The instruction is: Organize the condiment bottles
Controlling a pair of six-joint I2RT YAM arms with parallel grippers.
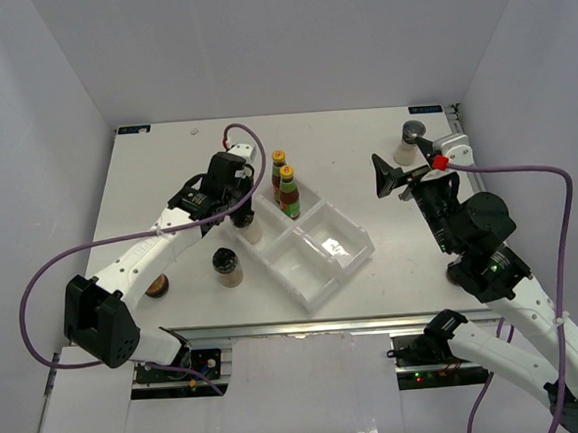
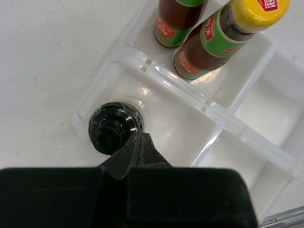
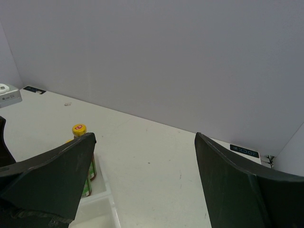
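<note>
Top external view: my left gripper hangs over a pale black-capped bottle in the left compartment of the clear tray. Two yellow-capped sauce bottles stand in its back compartment. A second black-capped bottle stands on the table, and a grey-lidded shaker stands at the far right.

Left wrist view: my fingers are pressed together, tips touching the black cap.

Right wrist view: my right gripper gapes wide and empty, with a yellow cap beyond it.

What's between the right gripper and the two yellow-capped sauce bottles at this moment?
Only bare table. The top external view shows the open right gripper apart from the yellow-capped sauce bottles, with nothing standing between them.
</note>
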